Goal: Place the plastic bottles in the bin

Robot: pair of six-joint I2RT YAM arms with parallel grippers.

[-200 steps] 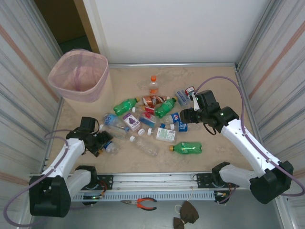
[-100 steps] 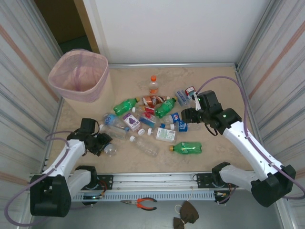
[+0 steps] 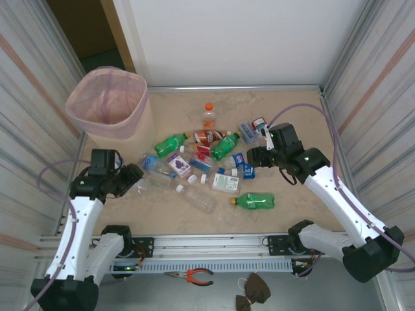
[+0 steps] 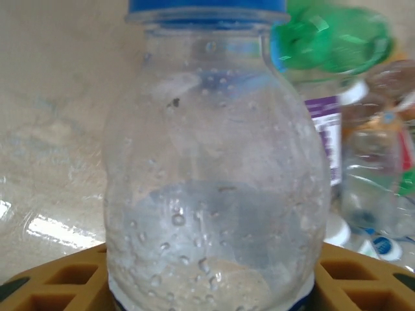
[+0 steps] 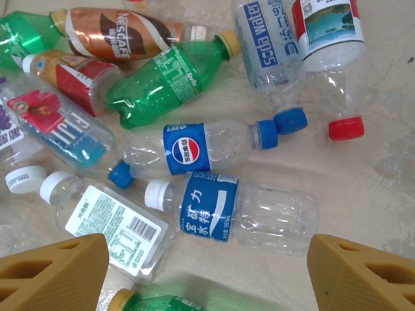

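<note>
Between the left gripper's (image 3: 130, 176) fingers (image 4: 58, 282), a clear blue-capped bottle (image 4: 214, 162), clamped — right gripper (image 5: 206, 259) wide apart, empty.

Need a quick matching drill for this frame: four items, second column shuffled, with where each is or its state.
1. bin
2. clear blue-capped bottle
3. orange-capped bottle
4. right gripper

A. open above the bottle pile
B. far left corner
C. between the fingers of the left gripper
D. alone, beyond the bottle pile

Pairs: 1-B, 2-C, 3-D, 4-A
</note>
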